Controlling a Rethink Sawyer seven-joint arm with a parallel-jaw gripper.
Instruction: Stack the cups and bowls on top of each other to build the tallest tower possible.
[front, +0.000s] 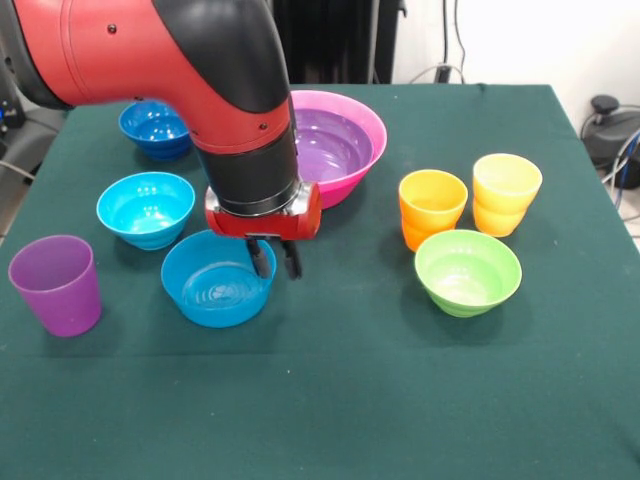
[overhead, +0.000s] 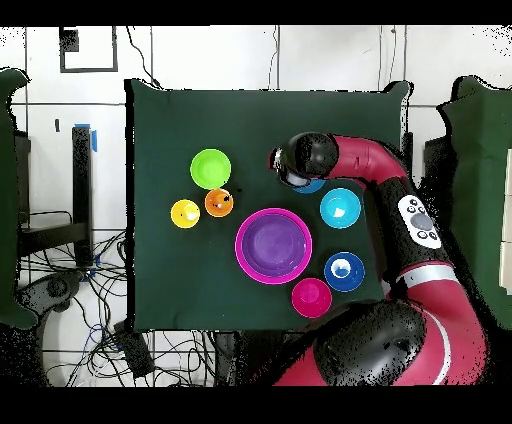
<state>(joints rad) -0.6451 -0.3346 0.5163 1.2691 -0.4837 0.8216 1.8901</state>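
- Gripper (front: 275, 258) is hanging over the right rim of the mid blue bowl (front: 217, 279) in the front view, fingers about half open; one finger is sitting inside the rim, the other just outside. Can't tell whether they are actually pinching the wall.
- Landmark for everything below: the hot-pink bowl (front: 345, 142), sitting near the far middle of the green table (front: 330, 400).
- Large purple bowl (front: 328, 145) is nesting inside the hot-pink bowl; that pair is the only stack showing, nothing else is sitting on it.
- Mid blue bowl is sitting in front of the hot-pink bowl and slightly left, apart from it, upright.
- Cyan bowl (front: 146, 208) is sitting left of the hot-pink bowl, just beside the mid blue bowl.
- Dark blue bowl (front: 155, 128) is sitting far left of the hot-pink bowl, near the table's back edge.
- Purple cup (front: 56, 284) is standing well left and forward of the hot-pink bowl, upright, alone.
- Orange cup (front: 432, 207) and yellow cup (front: 506, 192) are standing right of the hot-pink bowl, side by side and almost touching.
- Lime green bowl (front: 467, 271) is sitting just in front of those two cups.
- Small red-pink bowl (overhead: 311, 297) is showing only in the overhead view, just beside the hot-pink bowl on the robot's side; the arm (front: 190, 60) is hiding it in the front view.
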